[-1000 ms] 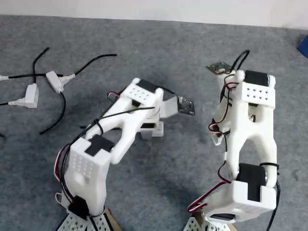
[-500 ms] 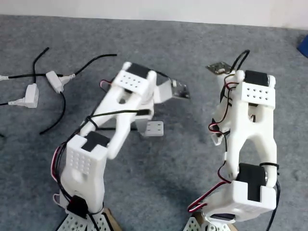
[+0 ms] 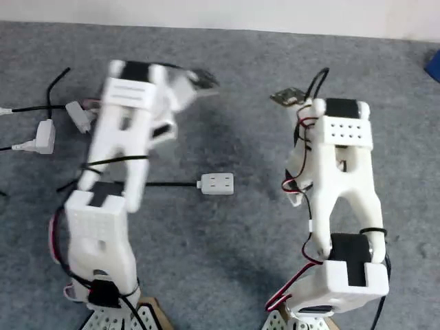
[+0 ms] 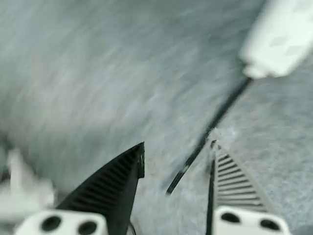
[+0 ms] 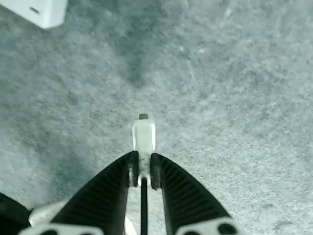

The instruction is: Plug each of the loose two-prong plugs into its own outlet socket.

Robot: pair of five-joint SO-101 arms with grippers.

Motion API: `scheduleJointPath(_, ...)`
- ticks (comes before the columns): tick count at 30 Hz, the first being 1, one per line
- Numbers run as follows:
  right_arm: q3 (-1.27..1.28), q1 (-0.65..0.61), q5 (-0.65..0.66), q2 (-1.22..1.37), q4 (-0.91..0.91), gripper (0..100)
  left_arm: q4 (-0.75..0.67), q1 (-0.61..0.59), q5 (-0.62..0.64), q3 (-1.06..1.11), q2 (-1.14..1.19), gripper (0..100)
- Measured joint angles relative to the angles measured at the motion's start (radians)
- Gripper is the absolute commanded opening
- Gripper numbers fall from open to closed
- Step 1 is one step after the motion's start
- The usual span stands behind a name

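From above, the grey surface carries a white socket block near its middle, lying flat between the two arms, with a black cord running from it toward the left edge. By that left edge lie two white socket blocks on dark leads, with plugs already in them. The first block is closest to the edge and the second block is just beyond it, toward the far left corner. The left arm is stretched out over that side, its far end to the right of the second block. The right arm stands on the right half of the surface, well apart from the socket block, and a blue thing pokes in at the right edge. From the left wrist, the left pincer is spread wide with nothing between its dark ribbed fingers. It hangs over bare surface. Ahead of it lies the middle socket block, and a thin cord runs from that block toward the gap between the fingers. From the right wrist, the right pincer is clamped narrow on a small plug. The plug's dark tip points away from the arm, and its lead runs back between the fingers. The plug is held above the surface, and the corner of a white block lies well apart from it.
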Motion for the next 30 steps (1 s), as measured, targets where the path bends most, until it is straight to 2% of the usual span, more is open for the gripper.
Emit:
scheduleJointPath(5, -0.092, -0.14, -0.215, 0.0, 0.032, 0.7, 0.003, -0.18, 0.187, -0.018, 0.0, 21)
scheduleJointPath(10, -0.109, -0.305, -0.506, 0.014, 0.031, 0.7, 0.006, -0.27, 0.359, 0.002, 0.0, 21)
scheduleJointPath(13, -0.107, -0.381, -0.658, 0.038, -0.002, 0.7, 0.006, -0.292, 0.391, 0.043, 0.0, 21)
scheduleJointPath(16, -0.107, -0.44, -0.753, 0.041, -0.043, 0.7, 0.006, -0.311, 0.408, 0.089, 0.0, 21)
scheduleJointPath(20, -0.107, -0.47, -0.815, 0.041, -0.098, 0.7, -0.037, -0.347, 0.491, 0.137, 0.0, 21)
scheduleJointPath(30, -0.107, -0.47, -0.825, 0.169, -0.141, 0.7, -0.229, -0.362, 0.609, 0.328, 0.0, 21)
